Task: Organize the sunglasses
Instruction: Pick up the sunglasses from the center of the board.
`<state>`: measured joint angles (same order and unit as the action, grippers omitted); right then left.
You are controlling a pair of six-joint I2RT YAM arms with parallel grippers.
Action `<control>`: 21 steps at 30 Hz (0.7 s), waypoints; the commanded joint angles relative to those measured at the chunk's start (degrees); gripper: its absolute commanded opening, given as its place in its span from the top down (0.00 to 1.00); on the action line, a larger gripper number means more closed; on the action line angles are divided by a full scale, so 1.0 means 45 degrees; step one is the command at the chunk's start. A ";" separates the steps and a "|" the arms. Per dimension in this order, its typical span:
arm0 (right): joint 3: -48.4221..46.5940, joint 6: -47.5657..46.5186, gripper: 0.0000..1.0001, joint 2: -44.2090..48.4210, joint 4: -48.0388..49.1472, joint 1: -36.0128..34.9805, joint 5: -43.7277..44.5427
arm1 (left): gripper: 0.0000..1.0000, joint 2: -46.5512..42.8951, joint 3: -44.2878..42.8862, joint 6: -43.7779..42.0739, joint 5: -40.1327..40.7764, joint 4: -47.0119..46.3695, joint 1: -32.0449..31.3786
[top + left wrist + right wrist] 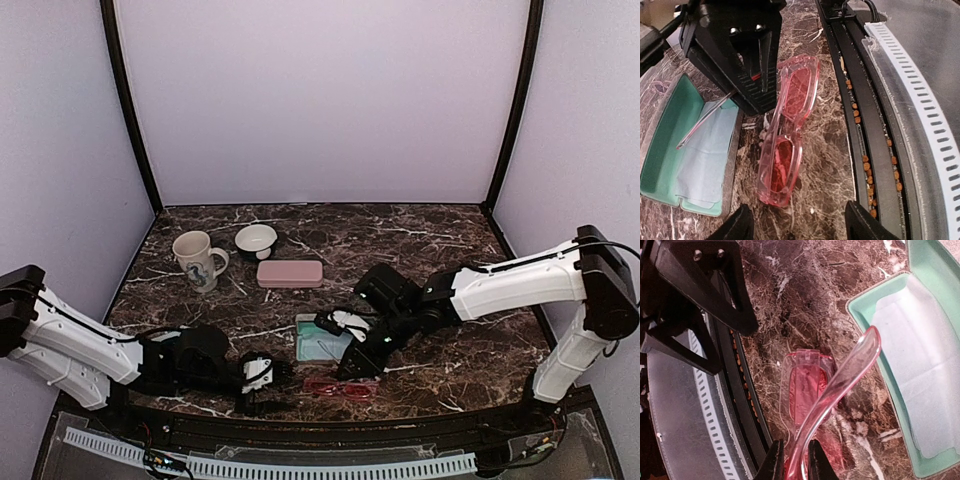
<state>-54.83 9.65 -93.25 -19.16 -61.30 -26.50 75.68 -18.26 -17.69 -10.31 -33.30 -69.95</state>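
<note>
1 tabletop point(440, 250), dark marble. 2 arms, both reaching in toward the near edge.

2 cases. 1 pink case point(289, 273), closed, mid-tabletop. 1 open case point(662, 135) with teal lining, nearer the arms, with 1 light-blue cloth point(707, 155) lying inside it.

1 mug point(199, 259) and 1 white bowl point(256, 240), far left, near each other and well apart from the open case.

1 pair of sunglasses point(789, 125) in view: red, translucent frame. It sits near the front edge, just beside the open case, and the lens front looks to rest on the tabletop. One temple is swung up and out, its tip reaching over the case's rim.

Right pincer point(795, 462): fingers closed tight on that raised temple, down near the hinge end.

Left pincer point(800, 217): fingers spread wide, nothing between them. It sits low at the tabletop, just off one end of the red frame, not touching it.
</note>
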 commanded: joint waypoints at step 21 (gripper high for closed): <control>0.0055 0.1039 1.00 -0.0137 0.0722 0.0438 -0.2050 | 0.45 0.3479 -0.2246 -0.3921 0.0814 0.0573 -0.0271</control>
<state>-54.83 13.78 -93.30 -17.91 -59.88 -34.68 90.39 -26.92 -33.67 -5.43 -32.34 -70.94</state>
